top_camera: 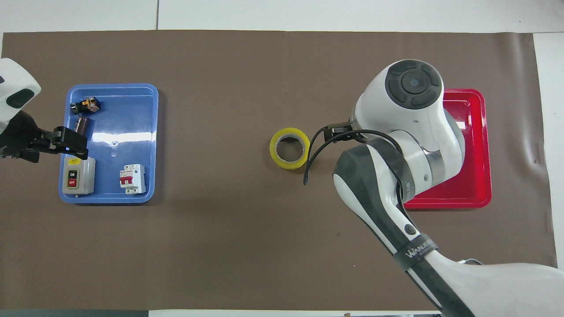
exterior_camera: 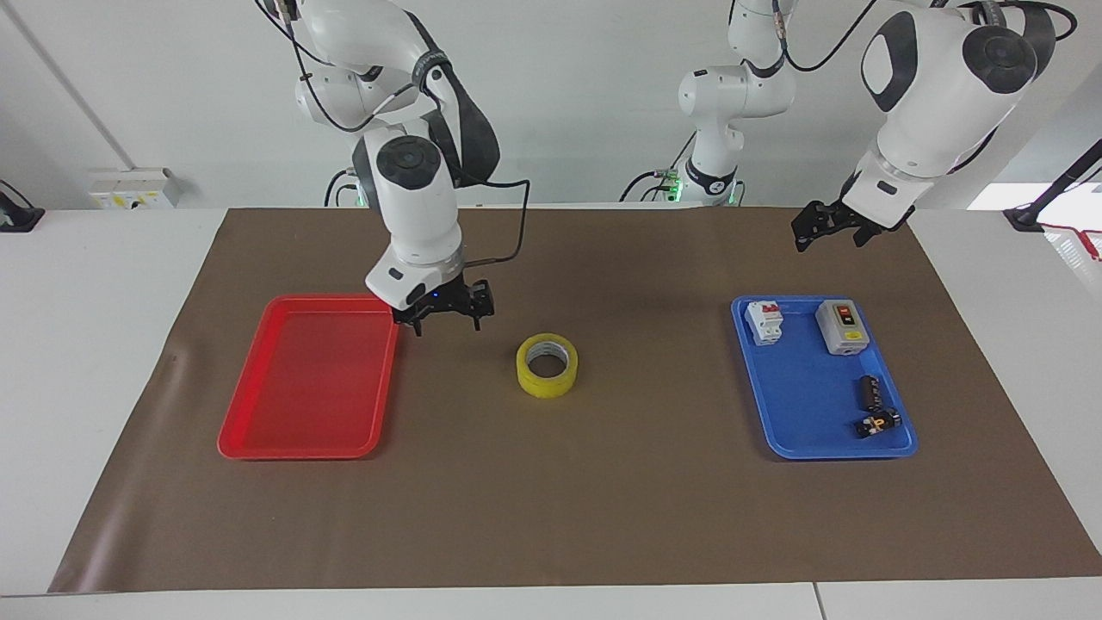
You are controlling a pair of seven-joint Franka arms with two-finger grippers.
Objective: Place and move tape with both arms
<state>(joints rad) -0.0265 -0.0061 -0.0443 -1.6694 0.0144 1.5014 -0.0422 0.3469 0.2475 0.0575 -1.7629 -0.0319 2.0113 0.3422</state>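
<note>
**Operator:** Work surface status?

**Technician:** White table (exterior_camera: pixel 86 344), covered by 1 brown mat (exterior_camera: pixel 603 517). Clock reference: 12 o'clock points away from the robots, 6 o'clock toward them. White wall in the background, with the left arm's base standing at the table's 6 o'clock edge.

**Operator:** Location of the tape?

**Technician:** The tape (exterior_camera: pixel 545 385) lies flat at the centre of the mat, hole upward, with nothing touching it. The red tray (exterior_camera: pixel 310 387) sits at its 3 o'clock, toward the right arm's end, and holds no parts. The blue tray (exterior_camera: pixel 801 396) sits at its 9 o'clock, toward the left arm's end.

**Operator:** Contents of the blue tray?

**Technician:** 4 items.
- Grey switch box (top_camera: pixel 78 175): 6 o'clock corner, beside the white breaker.
- White breaker (top_camera: pixel 132 178): carries a red lever.
- Dark cylinder (top_camera: pixel 82 124): toward 12 o'clock.
- Small black-and-orange part (top_camera: pixel 87 105): just past the cylinder, in the 12 o'clock corner.

**Operator:** Right gripper?

**Technician:** The right gripper (exterior_camera: pixel 448 325) hangs low over the mat, between the red tray and the tape, beside the middle of the tray's 9 o'clock side. Jaws released, nothing between them. It is apart from the tape, at the tape's 3 o'clock.

**Operator:** Left gripper?

**Technician:** The left gripper (exterior_camera: pixel 825 238) is raised in the air. From above it covers the blue tray's 9 o'clock rim beside the switch box. Jaws released, nothing held.
</note>
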